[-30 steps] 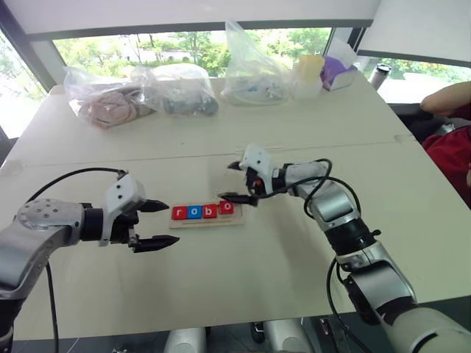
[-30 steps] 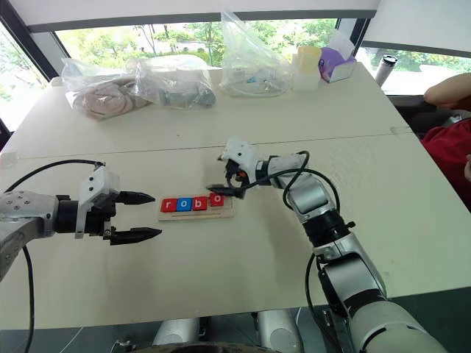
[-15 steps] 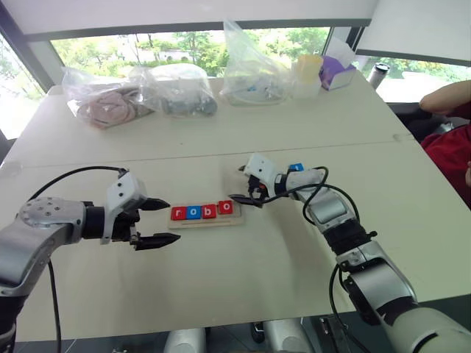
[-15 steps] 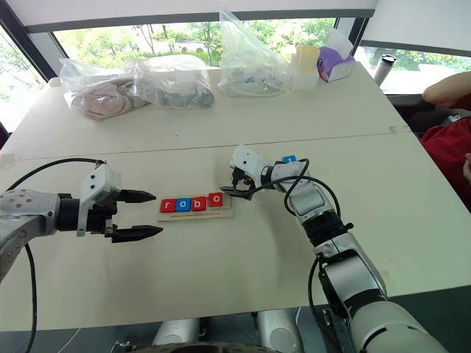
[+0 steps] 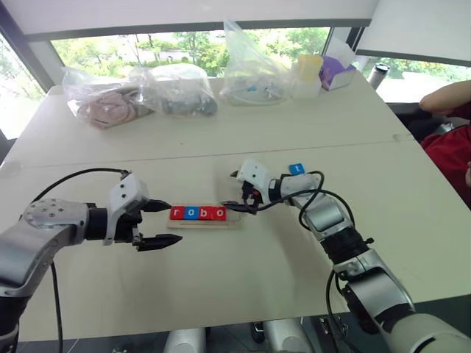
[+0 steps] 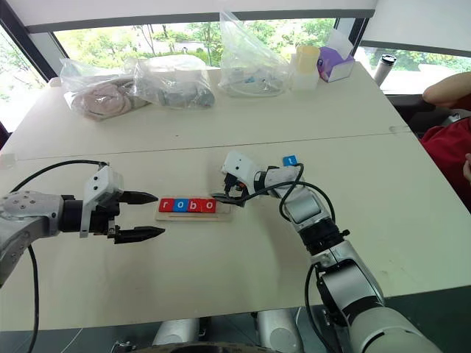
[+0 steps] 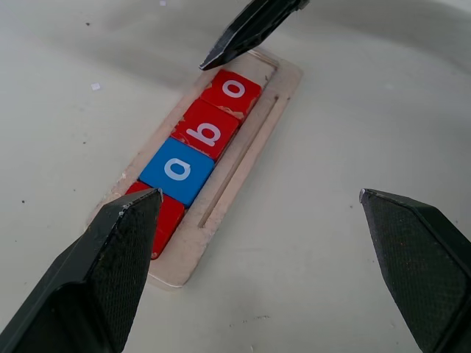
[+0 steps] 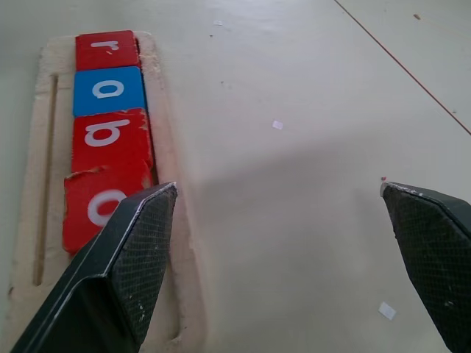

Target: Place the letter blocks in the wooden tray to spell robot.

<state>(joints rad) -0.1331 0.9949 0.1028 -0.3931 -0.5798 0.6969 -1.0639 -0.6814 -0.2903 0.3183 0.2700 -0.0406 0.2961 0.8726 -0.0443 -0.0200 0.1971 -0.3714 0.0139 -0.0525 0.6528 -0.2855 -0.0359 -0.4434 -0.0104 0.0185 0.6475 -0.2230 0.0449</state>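
Left eye view: right gripper [image 5: 237,193] spread wide, empty, at tray [image 5: 202,222] end; blue t block [image 5: 296,168] behind it, farther than left gripper [image 5: 160,223], also spread.

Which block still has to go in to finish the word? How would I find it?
Start at the wooden tray in the middle of the white table, where four blocks spell r, o, b, o. Look past the right gripper toward the window: the blue t block lies alone on the table beside the right arm, the one block outside the tray.
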